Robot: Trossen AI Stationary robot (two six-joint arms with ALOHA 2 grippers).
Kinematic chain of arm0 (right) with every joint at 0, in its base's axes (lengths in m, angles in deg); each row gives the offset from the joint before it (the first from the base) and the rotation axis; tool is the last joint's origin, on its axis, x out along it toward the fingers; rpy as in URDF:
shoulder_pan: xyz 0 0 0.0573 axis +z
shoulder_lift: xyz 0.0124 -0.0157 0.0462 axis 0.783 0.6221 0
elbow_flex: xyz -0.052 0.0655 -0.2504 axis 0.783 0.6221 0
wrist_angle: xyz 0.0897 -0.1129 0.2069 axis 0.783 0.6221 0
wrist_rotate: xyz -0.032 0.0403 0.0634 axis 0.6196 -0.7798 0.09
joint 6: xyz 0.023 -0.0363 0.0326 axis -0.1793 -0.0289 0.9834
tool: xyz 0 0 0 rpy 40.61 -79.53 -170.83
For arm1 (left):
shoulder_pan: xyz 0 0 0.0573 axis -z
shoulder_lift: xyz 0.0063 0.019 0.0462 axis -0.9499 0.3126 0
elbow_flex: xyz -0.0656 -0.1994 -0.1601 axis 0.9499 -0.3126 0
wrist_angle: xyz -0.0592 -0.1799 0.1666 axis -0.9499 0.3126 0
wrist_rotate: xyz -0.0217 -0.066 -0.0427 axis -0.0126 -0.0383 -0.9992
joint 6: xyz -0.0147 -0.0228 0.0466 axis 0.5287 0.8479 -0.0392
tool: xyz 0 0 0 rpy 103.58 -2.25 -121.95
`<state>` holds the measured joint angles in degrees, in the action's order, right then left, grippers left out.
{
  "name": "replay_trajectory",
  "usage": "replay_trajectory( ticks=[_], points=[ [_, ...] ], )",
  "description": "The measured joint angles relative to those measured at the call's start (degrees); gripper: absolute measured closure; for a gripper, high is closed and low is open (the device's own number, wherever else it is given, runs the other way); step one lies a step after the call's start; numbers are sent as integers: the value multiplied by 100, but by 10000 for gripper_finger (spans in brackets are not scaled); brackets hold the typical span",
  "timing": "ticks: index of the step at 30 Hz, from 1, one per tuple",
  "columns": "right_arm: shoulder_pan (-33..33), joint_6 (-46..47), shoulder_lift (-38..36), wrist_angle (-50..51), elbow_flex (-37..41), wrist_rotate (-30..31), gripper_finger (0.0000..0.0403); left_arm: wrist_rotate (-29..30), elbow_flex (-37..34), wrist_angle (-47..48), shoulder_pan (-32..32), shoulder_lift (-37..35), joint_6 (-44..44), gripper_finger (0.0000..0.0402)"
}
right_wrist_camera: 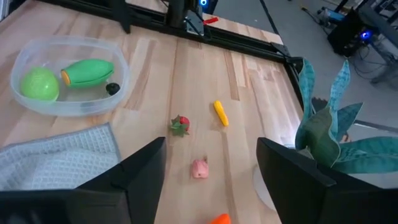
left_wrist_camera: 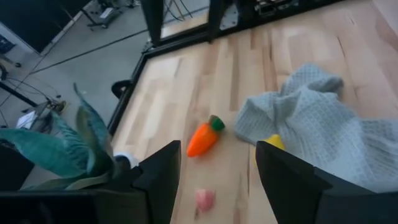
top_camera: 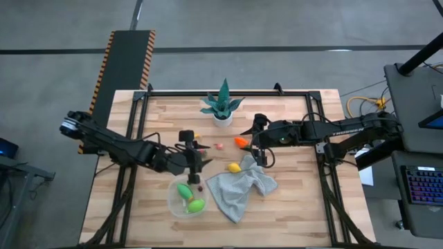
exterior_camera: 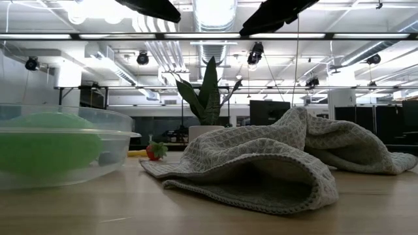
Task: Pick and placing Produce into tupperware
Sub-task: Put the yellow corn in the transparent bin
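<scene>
as we look down from the high view, we find the tupperware (top_camera: 187, 198) near the front of the table (top_camera: 291, 214), holding two green produce pieces (top_camera: 189, 198). the left gripper (top_camera: 192, 166) hangs just behind the tub, its fingers parted and grasping nothing. a grey cloth (top_camera: 240, 189) lies just right of the tub, with a yellow piece (top_camera: 234, 167) at its rear edge. the right gripper (top_camera: 259, 153) hovers over the cloth's far side, also parted and empty, beside an orange carrot (top_camera: 241, 142). a teal plant (top_camera: 222, 105) stands at the rear.

from the low view, we note the tub (exterior_camera: 59, 147) at left with a green item inside, the cloth (exterior_camera: 274, 160) heaped at centre, and a small red piece (exterior_camera: 154, 151) between them, farther back.

from the left wrist view, we record the carrot (left_wrist_camera: 203, 137) and a pink piece (left_wrist_camera: 204, 199) on bare wood, apart from the cloth (left_wrist_camera: 323, 134).

from the right wrist view, we record the tub (right_wrist_camera: 68, 84), plus red (right_wrist_camera: 180, 124), yellow (right_wrist_camera: 220, 114) and pink (right_wrist_camera: 199, 168) pieces lying outside it.
</scene>
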<state>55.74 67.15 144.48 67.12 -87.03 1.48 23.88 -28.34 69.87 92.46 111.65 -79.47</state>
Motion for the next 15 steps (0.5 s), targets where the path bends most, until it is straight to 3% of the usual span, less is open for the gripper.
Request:
replay_trajectory(
  ticks=[6, 15],
  points=[
    [0, 360, 0, 16, 0, 1, 166, 35, -29, 38, -49, -230, 0, 207],
    [2, 443, 0, 804, 2, 226, 210, 377, -46, 86, -87, -513, -437, 207]
  ],
)
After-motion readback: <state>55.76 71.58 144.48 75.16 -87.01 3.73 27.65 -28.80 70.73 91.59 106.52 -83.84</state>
